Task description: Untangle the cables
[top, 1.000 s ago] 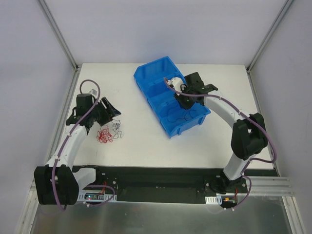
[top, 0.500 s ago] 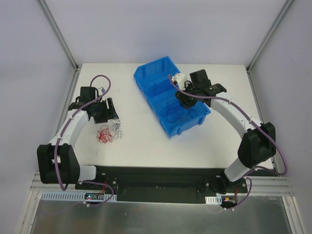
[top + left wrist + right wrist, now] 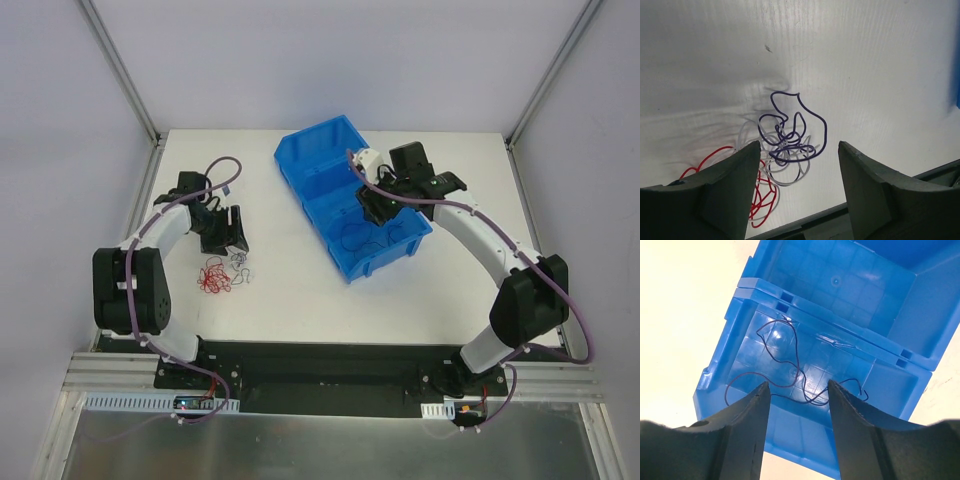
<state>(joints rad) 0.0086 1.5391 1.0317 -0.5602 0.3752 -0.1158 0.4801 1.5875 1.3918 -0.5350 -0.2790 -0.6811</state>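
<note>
A small tangle lies on the white table at the left: a red wire (image 3: pixel 212 277) (image 3: pixel 760 196), a dark purple wire (image 3: pixel 790 135) and a white wire (image 3: pixel 785 175) looped together (image 3: pixel 240 262). My left gripper (image 3: pixel 232 238) (image 3: pixel 799 165) is open and empty, just above the tangle. A loose dark wire (image 3: pixel 362 240) (image 3: pixel 795 375) lies in the near compartment of the blue bin (image 3: pixel 300 165). My right gripper (image 3: pixel 372 208) (image 3: pixel 799 400) is open and empty above that compartment.
The blue bin (image 3: pixel 920 380) has two compartments; the far one holds nothing I can see. Metal frame posts stand at the table's back corners. A black base strip (image 3: pixel 330 365) runs along the near edge.
My left arm has swung its elbow toward the back of the table while its gripper stayed over the tangle. My right gripper has risen out of the bin, leaving the dark wire there.
</note>
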